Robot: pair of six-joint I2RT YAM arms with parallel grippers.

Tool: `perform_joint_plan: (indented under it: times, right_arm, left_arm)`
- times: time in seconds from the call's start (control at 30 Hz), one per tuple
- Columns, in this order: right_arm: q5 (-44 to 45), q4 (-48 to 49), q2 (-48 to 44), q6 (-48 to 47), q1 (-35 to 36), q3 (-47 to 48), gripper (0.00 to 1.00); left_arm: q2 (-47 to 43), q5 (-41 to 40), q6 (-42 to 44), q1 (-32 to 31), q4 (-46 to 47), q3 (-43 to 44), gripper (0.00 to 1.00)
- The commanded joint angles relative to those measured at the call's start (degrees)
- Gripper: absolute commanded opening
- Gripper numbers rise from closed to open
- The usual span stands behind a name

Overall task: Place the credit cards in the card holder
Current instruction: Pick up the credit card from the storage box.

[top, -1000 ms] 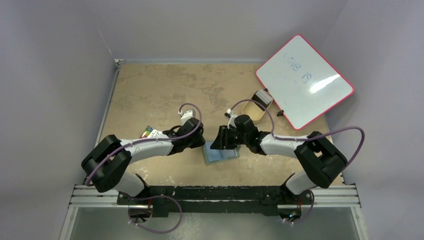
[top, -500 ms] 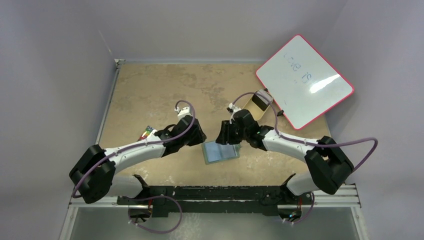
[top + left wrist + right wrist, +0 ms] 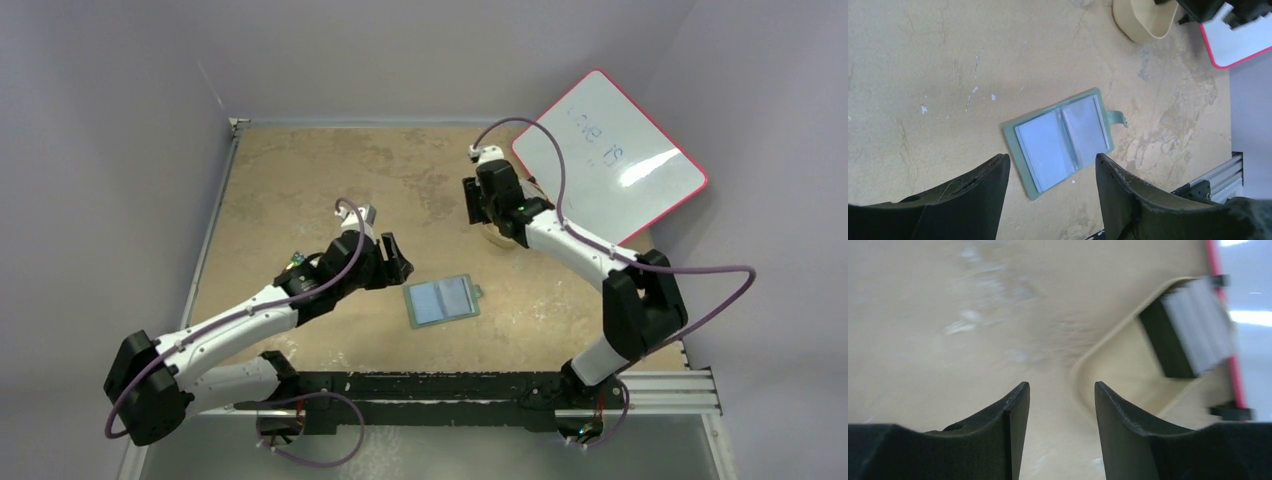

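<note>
The green card holder [image 3: 1063, 142] lies open and flat on the table [image 3: 923, 60]. The left gripper [image 3: 1051, 161] hovers above it, jaws wide and empty. The right gripper [image 3: 1061, 386], jaws parted and empty, hangs beside the tan tray [image 3: 1113, 365] holding the credit cards [image 3: 1193, 332].

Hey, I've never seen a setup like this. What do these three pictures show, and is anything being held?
Two robot arms are bolted to a table. One picture looks down from above; the other two come from a camera on each wrist, so the dark prongs are its own fingers. A green wallet lies open near the left gripper. The right gripper hovers by a tan tray with cards in it. A whiteboard sits at the far right. Both grippers are open and empty.
</note>
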Motion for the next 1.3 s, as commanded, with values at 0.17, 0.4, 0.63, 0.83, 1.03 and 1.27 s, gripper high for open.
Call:
perform_joint_plan:
  times: [0.17, 0.4, 0.63, 0.83, 1.03, 1.27]
  right_arm:
    - [18.44, -2.82, 11.08, -14.35, -8.86, 11.08, 0.56]
    - [23.97, -4.23, 18.99, -19.24, -9.69, 15.28, 0.58]
    - [26.94, -5.14, 22.32, -21.36, -11.34, 16.75, 0.58]
    - [25.20, -5.19, 22.92, -21.82, -12.08, 17.41, 0.55]
    - [25.07, -5.42, 23.56, -22.29, -12.26, 18.24, 0.50]
    - [24.83, -5.29, 23.16, -22.32, -12.51, 17.86, 0.43]
  left_arm:
    - [-7.21, -2.30, 13.20, 0.19, -12.07, 10.38, 0.64]
    - [-10.87, -2.81, 18.28, 0.23, -15.90, 12.39, 0.65]
    - [-14.44, -5.03, 19.33, 0.19, -16.88, 12.06, 0.66]
    - [-15.21, -5.59, 19.42, 0.19, -17.07, 12.23, 0.66]
    - [-16.42, -7.15, 19.18, 0.19, -17.19, 12.04, 0.66]
    - [-16.39, -8.19, 18.79, 0.18, -17.43, 11.92, 0.66]
